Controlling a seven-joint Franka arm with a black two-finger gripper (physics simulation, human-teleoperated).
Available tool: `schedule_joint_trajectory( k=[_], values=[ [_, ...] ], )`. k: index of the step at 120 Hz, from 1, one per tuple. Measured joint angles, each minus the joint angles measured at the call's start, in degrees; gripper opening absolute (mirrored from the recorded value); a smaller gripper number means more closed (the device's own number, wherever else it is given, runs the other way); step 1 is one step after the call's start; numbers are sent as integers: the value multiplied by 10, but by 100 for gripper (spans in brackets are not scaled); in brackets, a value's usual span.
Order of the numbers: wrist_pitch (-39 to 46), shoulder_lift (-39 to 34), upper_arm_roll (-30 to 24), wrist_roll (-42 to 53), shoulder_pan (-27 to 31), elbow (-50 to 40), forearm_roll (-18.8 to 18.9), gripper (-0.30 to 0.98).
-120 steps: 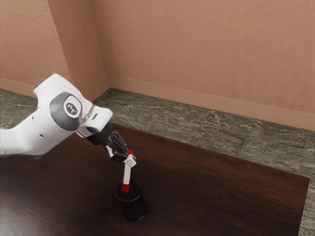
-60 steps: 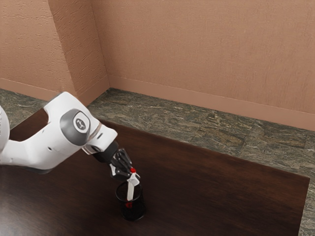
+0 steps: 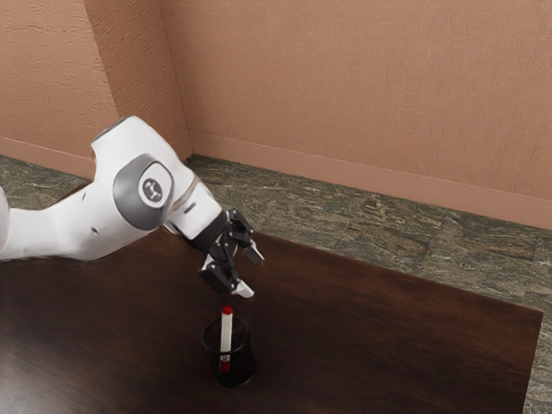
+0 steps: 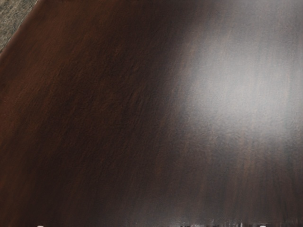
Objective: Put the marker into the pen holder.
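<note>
My claw [image 3: 252, 274], fingers spread, is above marker [image 3: 227, 329] standing in pen holder [image 3: 245, 366]. Marker print, arm emblem [image 3: 153, 190]: I cannot read.

1. Indoor room. Home or office, can't tell which.
2. Walls [image 3: 362, 78]: salmon-brown, textured finish, matching baseboard [image 3: 371, 178] along the foot. Wall steps out into a corner on the exterior view's left. Reads as a finished interior.
3. Floor [image 3: 345, 220]: grey-green stone look, pale veining.
4. Table [image 3: 405, 336]: dark brown wood grain, smooth top, bright sheen in wrist view. Furniture-grade look.
5. Pen holder [image 3: 244, 366] with marker [image 3: 227, 332] in it: desk-type items, slight lean to office or study.
</note>
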Motion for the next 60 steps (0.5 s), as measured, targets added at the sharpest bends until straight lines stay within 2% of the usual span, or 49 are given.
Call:
schedule_joint_trajectory(
  k=[12,25,34,48,60],
  values=[
    [-24,-1,1,-27,1,61,110,59],
    [-66,3,1,-67,5,144,254,63],
    [-92,15,1,-92,10,190,337,65],
    [-135,61,0,-124,36,259,422,66],
    [-169,87,-1,-158,44,281,463,67]
  ],
)
